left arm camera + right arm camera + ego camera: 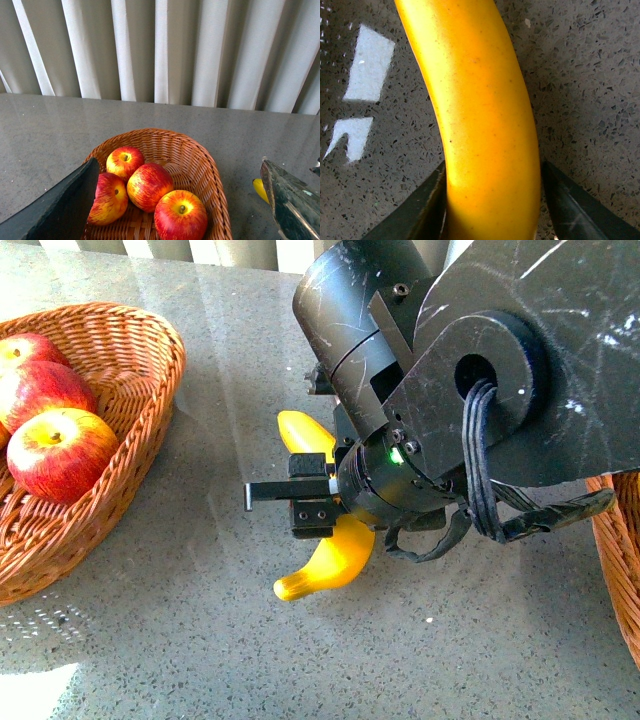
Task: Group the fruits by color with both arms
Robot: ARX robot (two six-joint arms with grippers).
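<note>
A yellow banana [335,555] lies low over the speckled grey tabletop, and my right gripper [318,492] is shut on its middle. In the right wrist view the banana [485,125] fills the gap between both black fingers [420,212], which press on its sides. Several red apples [149,185] with yellow patches sit in a wicker basket [215,185]. My left gripper [178,170] hovers open above them, holding nothing. The same apples [60,452] show at the left of the front view. One banana tip [260,190] peeks out beside a left finger [290,200].
The apple basket [150,410] stands at the table's left. A second wicker basket's rim [620,570] shows at the right edge, mostly hidden by the bulky right arm [480,360]. Pale vertical slats [165,50] run behind the table.
</note>
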